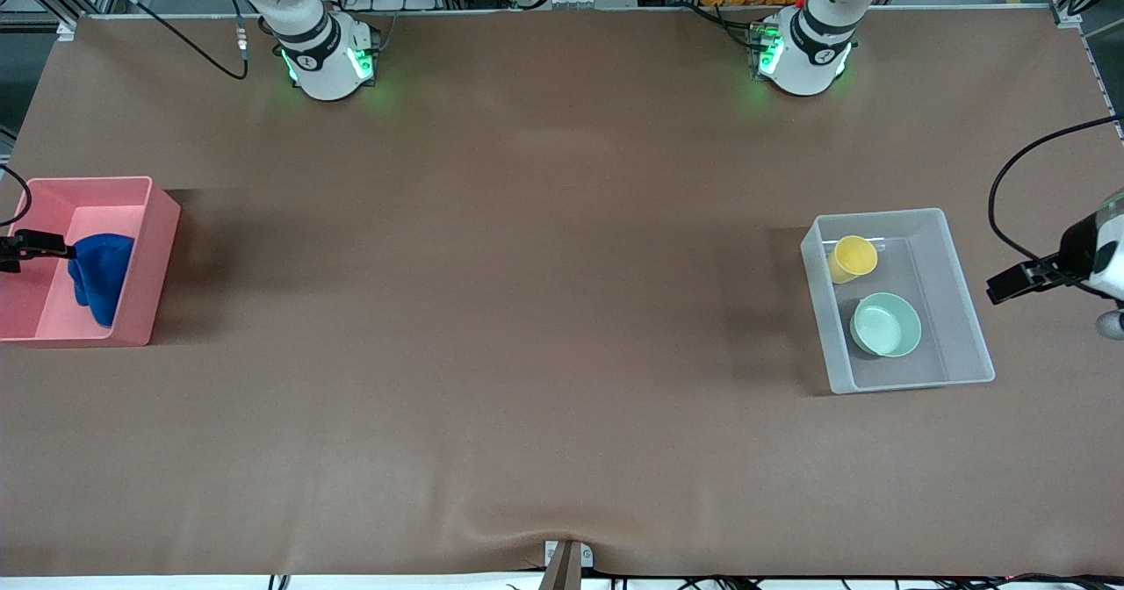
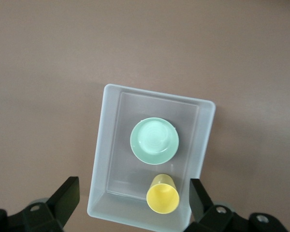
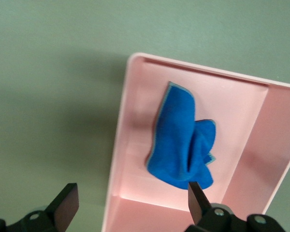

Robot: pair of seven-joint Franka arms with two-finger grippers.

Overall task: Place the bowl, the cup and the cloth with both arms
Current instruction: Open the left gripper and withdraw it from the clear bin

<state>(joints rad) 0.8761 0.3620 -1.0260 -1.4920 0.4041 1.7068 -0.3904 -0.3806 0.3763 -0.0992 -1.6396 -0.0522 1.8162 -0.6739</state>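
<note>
1. Lying crumpled in the pink bin at the right arm's end of the table, the cloth is soft and light; I think it will fold and sag when lifted, so a pinch on a raised fold near its middle looks safest.
2. The right gripper hovers over this bin with its fingers spread wide and nothing between them. In the right wrist view the cloth sits below it, close to one finger (not touching, as far as I can see).
3. The bowl and the cup are in the clear bin at the left arm's end. The cup stands upright, farther from the front camera than the bowl, and just beside it.
4. Both are probably stiff, smooth and a little slippery. I would take the bowl by its rim, and the cup across its wall.
5. The left gripper hangs above the clear bin, wide open and empty. In the left wrist view the cup shows between its fingers, well below them.
</note>
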